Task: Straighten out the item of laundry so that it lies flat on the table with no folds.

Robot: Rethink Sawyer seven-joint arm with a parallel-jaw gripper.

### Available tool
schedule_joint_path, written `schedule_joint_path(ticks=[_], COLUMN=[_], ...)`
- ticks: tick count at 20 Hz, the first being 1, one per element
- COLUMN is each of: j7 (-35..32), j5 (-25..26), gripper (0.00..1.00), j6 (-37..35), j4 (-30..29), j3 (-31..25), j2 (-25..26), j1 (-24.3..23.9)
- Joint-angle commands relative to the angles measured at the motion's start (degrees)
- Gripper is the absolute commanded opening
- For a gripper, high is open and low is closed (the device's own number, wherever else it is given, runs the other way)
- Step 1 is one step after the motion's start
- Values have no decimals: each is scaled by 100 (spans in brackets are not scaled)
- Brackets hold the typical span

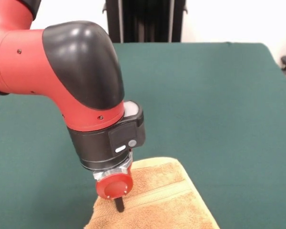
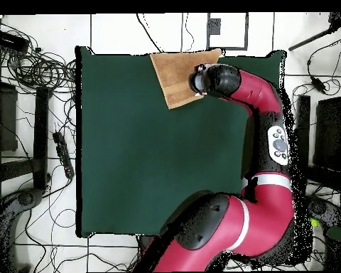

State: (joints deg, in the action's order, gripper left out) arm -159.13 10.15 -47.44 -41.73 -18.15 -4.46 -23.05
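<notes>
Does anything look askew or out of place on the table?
Yes. The towel lies turned at an angle at the table edge farthest from the robot's base, not square to it. The gripper is down on it.

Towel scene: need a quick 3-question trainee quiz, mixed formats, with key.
1. True or false: the towel lies at the middle of the table.
2. Multiple choice: in the front view, the gripper is (A) far off over bare cloth, (B) down at the towel, (C) out of view.
3. Fill in: in the overhead view, the arm covers the towel's ____ beside the table's edge.

Key: 1 false, it lies at one edge. 2 B. 3 corner.
</notes>
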Motion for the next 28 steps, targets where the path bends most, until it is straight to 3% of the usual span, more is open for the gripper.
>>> schedule_joint_path(ticks=[1,10,14,21,24,28], j7=[735,835,756,583,566,663], j5=[-85,-158,-270,-600,-609,-556], gripper=[0,0,0,0,0,0], j6=[-1826,-2775,-2898,-3035,-2320,-1939], j4=[37,863,874,249,-569,-1325], j3=[-180,-335,-378,-373,-219,-168], j2=[540,727,656,371,25,-239], j1=[432,464,463,421,453,533])
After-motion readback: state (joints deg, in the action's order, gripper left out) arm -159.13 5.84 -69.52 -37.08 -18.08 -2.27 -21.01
